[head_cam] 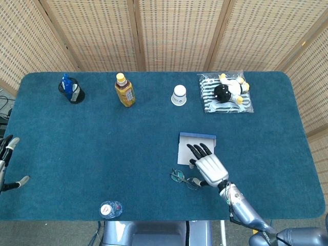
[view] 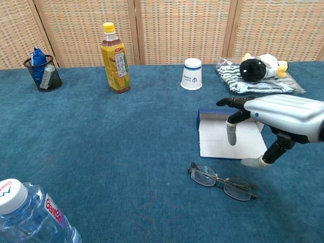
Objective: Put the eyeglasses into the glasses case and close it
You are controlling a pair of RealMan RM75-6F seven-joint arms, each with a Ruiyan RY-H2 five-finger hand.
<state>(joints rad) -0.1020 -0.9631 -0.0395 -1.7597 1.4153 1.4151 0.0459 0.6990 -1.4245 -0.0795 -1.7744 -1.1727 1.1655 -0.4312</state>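
Observation:
The eyeglasses lie folded on the blue cloth near the front edge, also visible as eyeglasses in the head view. Just behind them the glasses case lies flat and open, white inside with a dark blue rim; the head view shows the glasses case partly under my hand. My right hand hovers over the case and the glasses with fingers spread, holding nothing; it shows as right hand from above. My left hand sits at the table's left edge, fingers apart and empty.
At the back stand a black pen cup, a yellow-capped tea bottle, an upturned white paper cup and a plush toy on a striped bag. A water bottle stands at the front left.

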